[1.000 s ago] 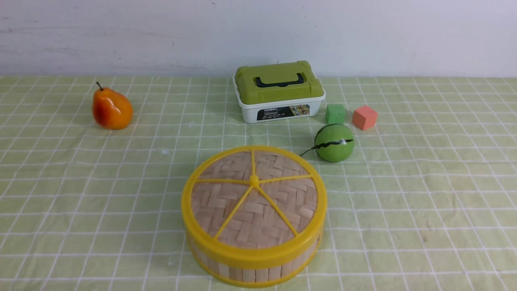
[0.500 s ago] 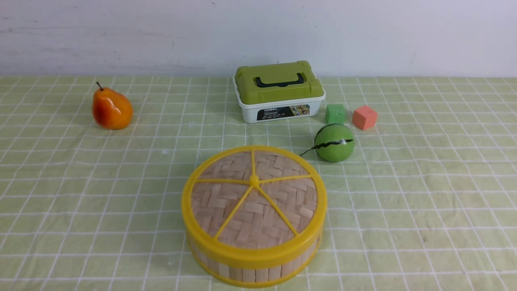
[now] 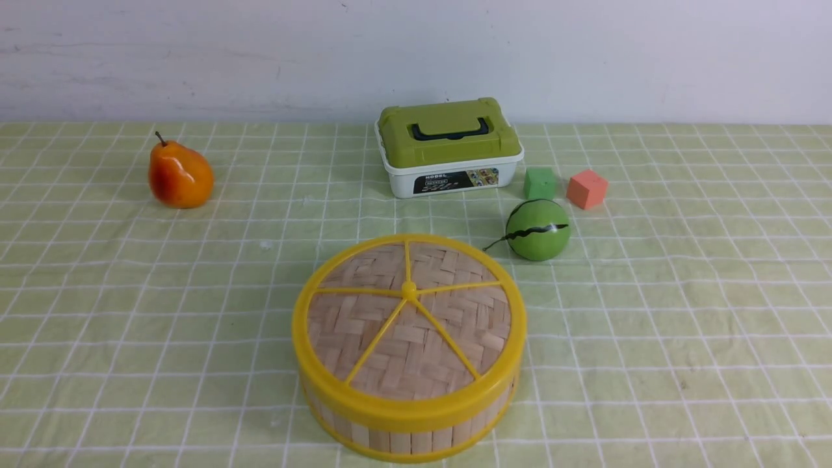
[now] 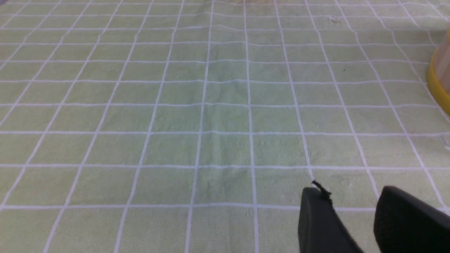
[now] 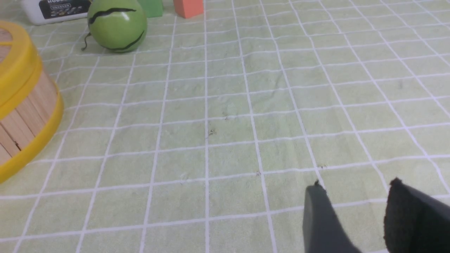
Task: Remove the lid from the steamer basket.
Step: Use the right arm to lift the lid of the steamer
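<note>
The lid (image 3: pixel 408 322), woven tan bamboo with a yellow rim and yellow spokes, sits flat on the steamer basket (image 3: pixel 403 437) near the table's front centre. The basket's wood slat wall and yellow rims also show in the right wrist view (image 5: pixel 24 109), and a sliver of its bottom rim shows in the left wrist view (image 4: pixel 437 88). Neither gripper appears in the front view. My left gripper (image 4: pixel 351 191) is open and empty over bare cloth, left of the basket. My right gripper (image 5: pixel 355 188) is open and empty over bare cloth, right of the basket.
A white box with a green lid (image 3: pixel 448 146) stands behind the basket. A green ball (image 3: pixel 538 229), a green cube (image 3: pixel 540 183) and a pink cube (image 3: pixel 587 188) lie at the back right. A pear (image 3: pixel 179 174) stands at the back left. A checked green cloth (image 3: pixel 130 312) covers the table.
</note>
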Action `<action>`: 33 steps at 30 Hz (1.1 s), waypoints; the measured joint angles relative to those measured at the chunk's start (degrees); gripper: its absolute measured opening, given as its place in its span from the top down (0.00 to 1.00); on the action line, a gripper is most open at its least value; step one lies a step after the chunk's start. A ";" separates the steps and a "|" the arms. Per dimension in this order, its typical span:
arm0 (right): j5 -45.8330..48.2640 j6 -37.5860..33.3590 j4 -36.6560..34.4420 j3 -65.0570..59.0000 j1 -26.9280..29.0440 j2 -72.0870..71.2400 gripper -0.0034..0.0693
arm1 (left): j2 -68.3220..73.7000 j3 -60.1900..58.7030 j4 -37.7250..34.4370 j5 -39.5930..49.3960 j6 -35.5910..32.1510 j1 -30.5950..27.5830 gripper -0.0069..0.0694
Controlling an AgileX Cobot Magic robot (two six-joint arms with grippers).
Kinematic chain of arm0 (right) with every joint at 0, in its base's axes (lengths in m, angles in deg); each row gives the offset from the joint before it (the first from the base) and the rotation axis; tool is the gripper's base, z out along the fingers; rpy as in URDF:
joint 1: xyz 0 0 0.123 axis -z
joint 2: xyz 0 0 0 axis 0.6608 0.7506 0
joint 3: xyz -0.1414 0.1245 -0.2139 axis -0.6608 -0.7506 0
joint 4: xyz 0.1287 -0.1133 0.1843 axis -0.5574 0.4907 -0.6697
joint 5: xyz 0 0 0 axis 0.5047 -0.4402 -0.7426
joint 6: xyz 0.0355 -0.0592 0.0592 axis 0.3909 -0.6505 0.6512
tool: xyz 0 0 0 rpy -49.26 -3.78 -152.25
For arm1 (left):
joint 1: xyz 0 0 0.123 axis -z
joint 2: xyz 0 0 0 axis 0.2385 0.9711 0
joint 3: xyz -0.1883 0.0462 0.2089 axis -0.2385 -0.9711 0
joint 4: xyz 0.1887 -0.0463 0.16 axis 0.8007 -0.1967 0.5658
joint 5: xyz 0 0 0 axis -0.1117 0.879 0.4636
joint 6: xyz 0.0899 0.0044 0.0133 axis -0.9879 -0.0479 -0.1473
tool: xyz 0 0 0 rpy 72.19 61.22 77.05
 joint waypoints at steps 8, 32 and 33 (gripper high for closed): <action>-2.91 17.35 -26.22 -0.49 0.00 0.00 0.62 | 0.00 0.00 0.00 0.00 0.00 0.00 0.60; 23.98 -13.85 -20.35 35.72 0.00 19.52 0.94 | 0.00 0.00 0.00 0.00 0.00 0.00 0.60; 28.84 -15.94 -17.87 40.53 0.00 23.76 0.96 | 0.00 0.00 0.00 0.00 0.00 0.00 0.60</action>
